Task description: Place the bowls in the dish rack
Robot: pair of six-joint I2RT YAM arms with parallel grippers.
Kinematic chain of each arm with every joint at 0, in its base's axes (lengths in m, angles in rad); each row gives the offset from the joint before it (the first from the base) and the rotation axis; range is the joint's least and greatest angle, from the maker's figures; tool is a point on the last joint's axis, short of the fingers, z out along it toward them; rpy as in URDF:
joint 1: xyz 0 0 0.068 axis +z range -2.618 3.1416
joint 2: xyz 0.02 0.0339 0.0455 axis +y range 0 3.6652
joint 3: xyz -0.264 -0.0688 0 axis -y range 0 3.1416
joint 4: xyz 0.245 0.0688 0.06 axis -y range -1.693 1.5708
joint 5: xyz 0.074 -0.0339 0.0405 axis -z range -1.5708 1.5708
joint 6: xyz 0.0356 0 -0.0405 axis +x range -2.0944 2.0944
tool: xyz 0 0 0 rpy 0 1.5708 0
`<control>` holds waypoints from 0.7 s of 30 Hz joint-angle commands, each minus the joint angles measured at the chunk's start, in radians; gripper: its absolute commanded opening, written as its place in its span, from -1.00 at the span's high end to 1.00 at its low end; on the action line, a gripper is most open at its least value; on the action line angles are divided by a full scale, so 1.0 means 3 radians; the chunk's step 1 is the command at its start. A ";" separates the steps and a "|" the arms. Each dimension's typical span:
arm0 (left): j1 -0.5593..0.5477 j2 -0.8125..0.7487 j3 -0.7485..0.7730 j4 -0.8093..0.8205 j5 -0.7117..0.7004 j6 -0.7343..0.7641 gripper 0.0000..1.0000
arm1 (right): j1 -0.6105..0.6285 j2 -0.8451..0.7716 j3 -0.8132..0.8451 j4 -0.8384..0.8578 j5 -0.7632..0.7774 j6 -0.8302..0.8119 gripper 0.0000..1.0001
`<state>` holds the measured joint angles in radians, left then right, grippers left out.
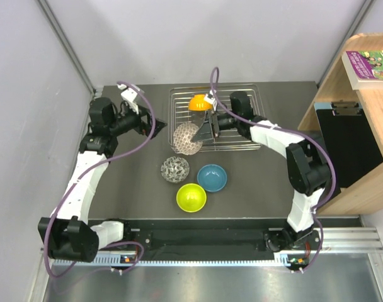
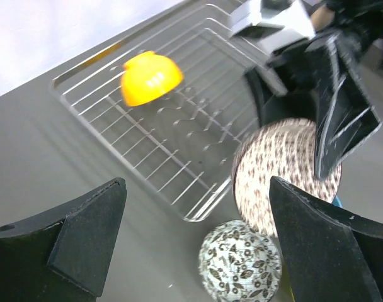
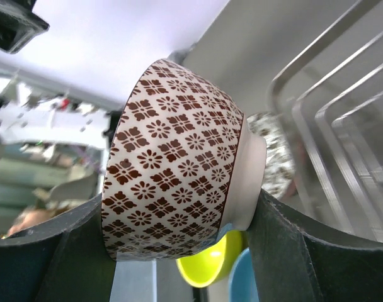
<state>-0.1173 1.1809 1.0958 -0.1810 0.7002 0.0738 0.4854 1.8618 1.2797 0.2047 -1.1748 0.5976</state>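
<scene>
- Clamping the pink bowl (image 3: pixel 179 170) on its side in the right claw (image 1: pixel 198 135), fingers seemingly pressing on rim and foot; hanging it over the near-left corner of the rack (image 1: pixel 242 94), contact with the wires not being discernible.
- Standing spread wide and empty with the left claw (image 1: pixel 146 123), just left of the rack, pointing at that same corner.
- Risking a slip: gripping a glazed, curved bowl by only a small part of its wall, so any knock against the corner rail is likely twisting it out of the pads.
- Risking a drop outside the rack: letting go here, with the bowl over the rail, is probably sending it rolling onto the table (image 1: pixel 135 176) toward the mosaic bowl (image 1: pixel 175 168) on the near side.
- Risking a clash between arms: crowding both claws into one corner, with the left fingers near enough to catch the bowl or the right finger if advancing.
- Risking a shove to the orange bowl (image 1: pixel 198 102), lying at the rack's far edge, if carrying the pink bowl deep along the bars.
- Leaving the mosaic bowl, blue bowl (image 1: pixel 211 177) and green bowl (image 1: pixel 191 197) on the table, close together; reaching for one is possibly nudging its neighbours.
</scene>
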 commanded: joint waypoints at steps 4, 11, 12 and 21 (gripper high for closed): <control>0.0238 -0.0004 -0.0058 0.0046 0.0131 0.0009 -0.98 | -0.0212 -0.0377 0.0632 -0.1049 0.0581 -0.0947 1.00; 0.0360 0.0006 -0.0196 -0.0163 -0.0150 0.0132 -0.98 | -0.0238 -0.0377 0.1276 -0.2307 0.2053 -0.1966 1.00; 0.0370 0.0006 -0.0211 -0.0179 -0.0242 0.0132 -0.98 | -0.0238 -0.0362 0.1343 -0.2379 0.2318 -0.2118 1.00; 0.0575 -0.0137 -0.0426 -0.0184 -0.0115 0.0127 -0.98 | -0.0146 -0.0116 0.1901 -0.2814 0.3429 -0.2758 1.00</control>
<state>0.0437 1.1824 0.9718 -0.2539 0.6533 0.1070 0.4255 1.8225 1.7523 -0.6106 -0.3351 -0.1074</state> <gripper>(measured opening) 0.991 0.685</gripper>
